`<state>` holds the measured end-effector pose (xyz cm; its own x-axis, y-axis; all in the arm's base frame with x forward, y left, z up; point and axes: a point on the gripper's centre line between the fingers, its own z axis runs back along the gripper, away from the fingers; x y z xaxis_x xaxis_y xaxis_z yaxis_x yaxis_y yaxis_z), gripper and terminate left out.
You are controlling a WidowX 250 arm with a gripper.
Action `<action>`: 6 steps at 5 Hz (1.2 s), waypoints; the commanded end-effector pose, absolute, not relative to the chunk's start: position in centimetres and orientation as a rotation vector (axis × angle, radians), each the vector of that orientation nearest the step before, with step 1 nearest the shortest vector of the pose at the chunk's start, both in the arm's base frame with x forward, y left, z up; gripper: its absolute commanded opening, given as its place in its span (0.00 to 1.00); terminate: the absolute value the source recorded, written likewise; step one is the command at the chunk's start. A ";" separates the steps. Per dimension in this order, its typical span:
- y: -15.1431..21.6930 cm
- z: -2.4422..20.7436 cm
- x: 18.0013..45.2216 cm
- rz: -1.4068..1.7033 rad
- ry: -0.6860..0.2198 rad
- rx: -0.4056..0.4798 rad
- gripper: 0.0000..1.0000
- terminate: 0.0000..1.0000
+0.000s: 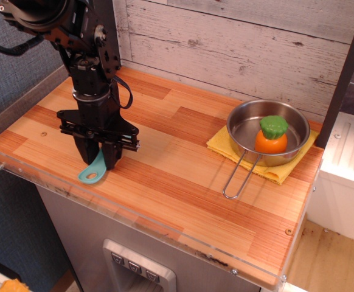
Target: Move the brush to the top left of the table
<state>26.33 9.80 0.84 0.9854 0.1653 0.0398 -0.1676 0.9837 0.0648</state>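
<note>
The turquoise brush (92,169) lies at the front left of the wooden table (183,182). Only its handle with the oval loop hole shows; the bristle end is hidden behind my gripper. My black gripper (101,159) stands upright over the brush with its fingers closed together on the brush's upper part, tips at table level.
A steel pan (268,135) with a wire handle sits on a yellow cloth (274,170) at the back right and holds an orange and green toy vegetable (271,135). A whitewashed plank wall runs along the back. Clear acrylic strips edge the table.
</note>
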 end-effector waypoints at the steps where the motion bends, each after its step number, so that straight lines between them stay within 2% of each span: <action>1: 7.4 5.1 28.6 0.120 -0.133 0.047 0.00 0.00; 2: 6.9 8.7 30.1 0.100 -0.204 0.038 0.00 0.00; 3: 9.1 9.6 31.1 0.126 -0.232 0.018 0.00 0.00; 5: 14.7 8.5 34.9 0.205 -0.236 0.061 0.00 0.00; 6: 16.3 7.3 36.2 0.251 -0.246 0.055 0.00 0.00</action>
<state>36.21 15.63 5.17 0.9522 0.2393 0.1899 -0.2459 0.9692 0.0115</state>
